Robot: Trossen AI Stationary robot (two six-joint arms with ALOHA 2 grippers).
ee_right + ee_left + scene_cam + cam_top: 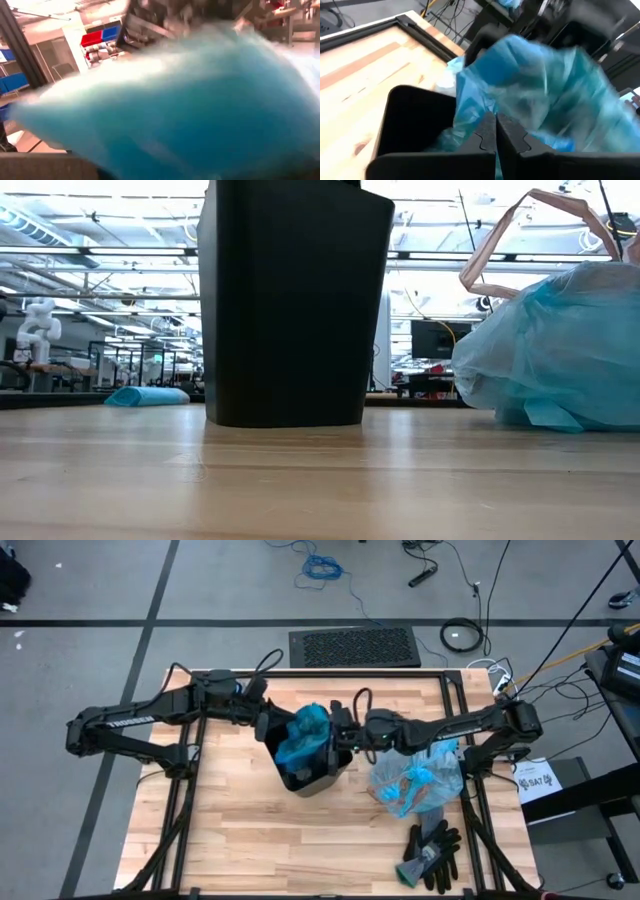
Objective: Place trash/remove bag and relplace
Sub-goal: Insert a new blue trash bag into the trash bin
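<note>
A black bin [312,778] [295,300] stands in the middle of the table. A deep blue-teal plastic bag [305,733] [540,85] is bunched over its mouth, and part of it hangs inside. My left gripper [268,726] [496,134] is shut at the bin's left rim, against this bag. My right gripper [340,736] is at the bin's right rim, with the blurred bag [175,105] filling its wrist view. The pale sky-blue liner [420,778] [560,350], filled with brown and white trash, lies on the table to the right of the bin. My left gripper has its shut fingers [482,137] at the bag's lower bunched part [470,112], just above the bin's mouth, coming level from the table's left. Whether film is caught between them I cannot see plainly. The bag billows slack above and beyond the fingers.
Black-and-grey gloves [432,852] lie near the table's near-right corner. The filled liner's brownish drawstring loop [520,230] stands up above it. Bare wood [230,830] stretches to the near left of the bin. A black mat [352,646] lies on the floor beyond the far edge.
</note>
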